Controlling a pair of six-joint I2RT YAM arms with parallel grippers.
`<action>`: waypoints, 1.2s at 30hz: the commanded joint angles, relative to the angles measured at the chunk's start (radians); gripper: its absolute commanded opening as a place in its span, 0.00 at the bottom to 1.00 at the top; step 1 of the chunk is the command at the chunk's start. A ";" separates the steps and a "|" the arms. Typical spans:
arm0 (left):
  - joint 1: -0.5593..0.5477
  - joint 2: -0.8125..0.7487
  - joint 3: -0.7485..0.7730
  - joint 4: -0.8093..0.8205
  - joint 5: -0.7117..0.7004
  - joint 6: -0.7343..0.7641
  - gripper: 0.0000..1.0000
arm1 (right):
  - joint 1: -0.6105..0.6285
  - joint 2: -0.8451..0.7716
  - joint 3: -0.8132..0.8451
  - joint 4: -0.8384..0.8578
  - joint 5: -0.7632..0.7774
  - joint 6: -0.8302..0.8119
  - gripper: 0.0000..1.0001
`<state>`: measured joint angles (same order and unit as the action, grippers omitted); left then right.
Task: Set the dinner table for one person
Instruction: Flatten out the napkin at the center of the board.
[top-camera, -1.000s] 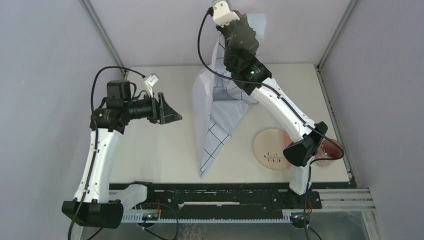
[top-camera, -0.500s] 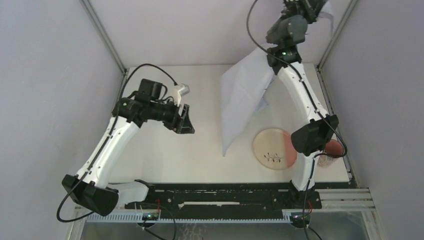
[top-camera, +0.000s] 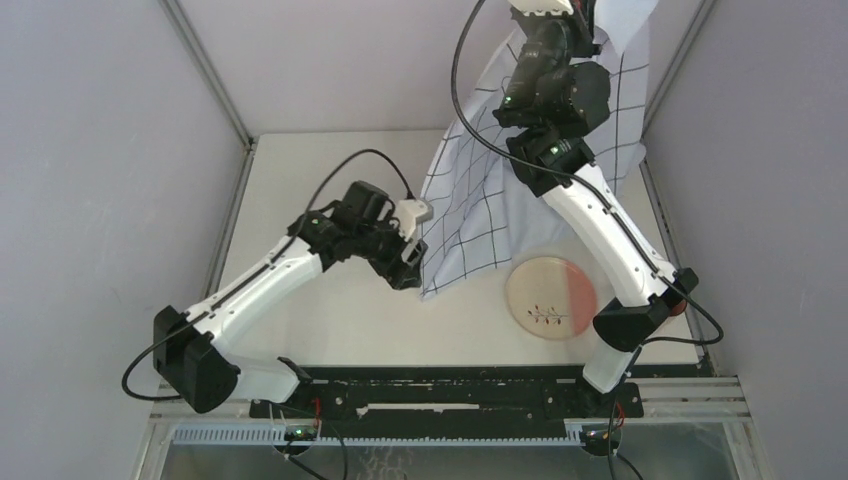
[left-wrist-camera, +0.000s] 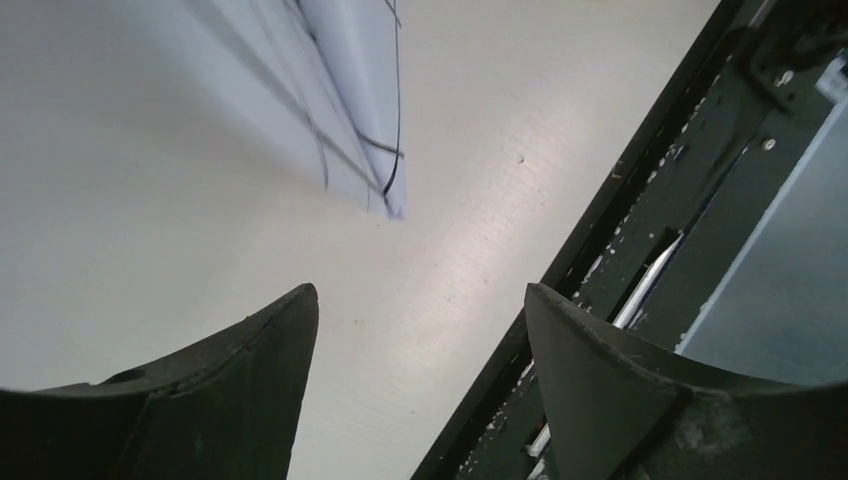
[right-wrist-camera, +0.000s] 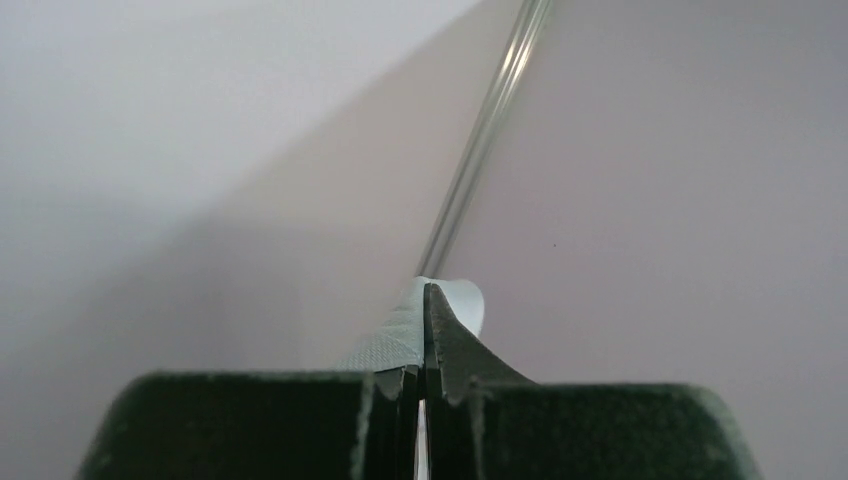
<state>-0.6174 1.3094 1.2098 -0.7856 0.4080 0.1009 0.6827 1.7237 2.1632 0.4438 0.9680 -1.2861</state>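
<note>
Left gripper (top-camera: 410, 270) stands with its jaws wide and nothing between them, low over the dinner table (top-camera: 280, 170) and to the left of the plate (top-camera: 545, 285). The right gripper (right-wrist-camera: 427, 310) is clamped flat on an upper edge of the gridded cloth (top-camera: 470, 230), raised high beyond the plate's far side.

The cloth hangs from that pinch as a sheet. Its long axis runs from the raised hold down and leftward to a free lower corner (left-wrist-camera: 393, 205) that ends left of the plate. The dinner table lies under both arms and carries the plate on its near right part.

Controlling relation: the free corner lies directly ahead of the left gripper, in line with the gap between its jaws and just beyond the fingertips. Whether the corner touches the tabletop cannot be determined.

Judgement: the left arm is nearer and unoccupied, so the corner falls to it. Advance along the jaw line, then close on the corner to spread the cloth flat.
</note>
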 joint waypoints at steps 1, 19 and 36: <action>-0.114 0.023 -0.043 0.114 -0.118 0.094 0.81 | 0.002 -0.061 0.085 -0.054 -0.048 0.118 0.00; -0.099 0.086 -0.110 0.311 -0.238 0.095 0.78 | 0.007 -0.138 0.033 -0.076 -0.069 0.116 0.00; -0.034 0.140 0.023 0.166 -0.182 0.113 0.00 | -0.053 -0.216 -0.104 -0.003 -0.091 0.066 0.00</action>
<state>-0.6842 1.5295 1.1252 -0.5285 0.2390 0.1764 0.6628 1.5631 2.1059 0.3649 0.9283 -1.1995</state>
